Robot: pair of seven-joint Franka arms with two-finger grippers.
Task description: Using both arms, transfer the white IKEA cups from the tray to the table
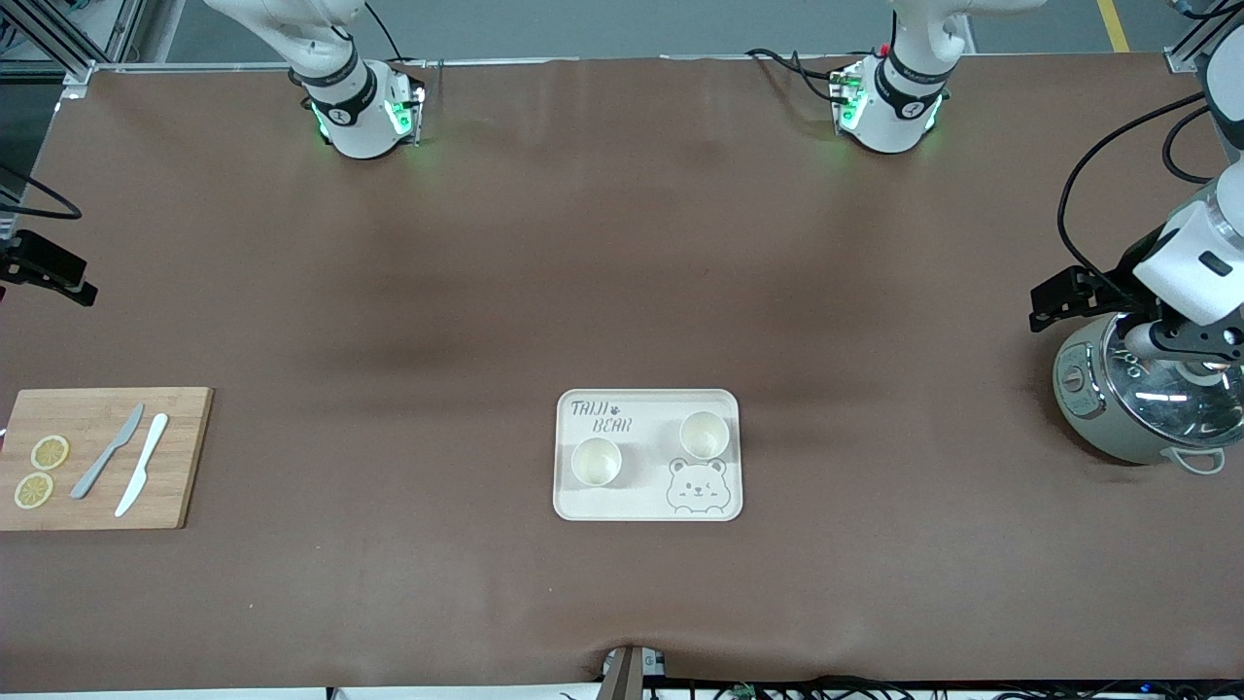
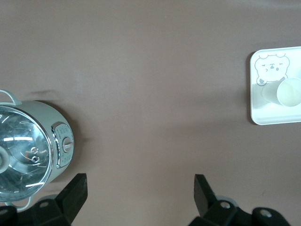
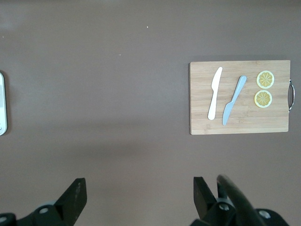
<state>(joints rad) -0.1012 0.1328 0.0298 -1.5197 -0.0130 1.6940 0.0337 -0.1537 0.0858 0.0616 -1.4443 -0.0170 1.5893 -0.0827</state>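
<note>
Two white IKEA cups stand upright on the bear-printed tray (image 1: 647, 510) in the middle of the table. One cup (image 1: 596, 461) is toward the right arm's end, the other (image 1: 704, 434) toward the left arm's end. The left wrist view shows one cup (image 2: 289, 92) on the tray (image 2: 256, 113). My left gripper (image 2: 141, 197) is open and empty, up in the air by the grey-green pot (image 1: 1137, 408); its hand shows in the front view (image 1: 1181, 335). My right gripper (image 3: 140, 197) is open and empty, high over bare table between tray and cutting board. It shows at the left edge of the front view.
A bamboo cutting board (image 1: 97, 428) with two knives and two lemon slices lies at the right arm's end; it also shows in the right wrist view (image 3: 240, 96). The pot with its glass lid (image 2: 23, 150) stands at the left arm's end. The tray's edge (image 3: 2, 103) shows in the right wrist view.
</note>
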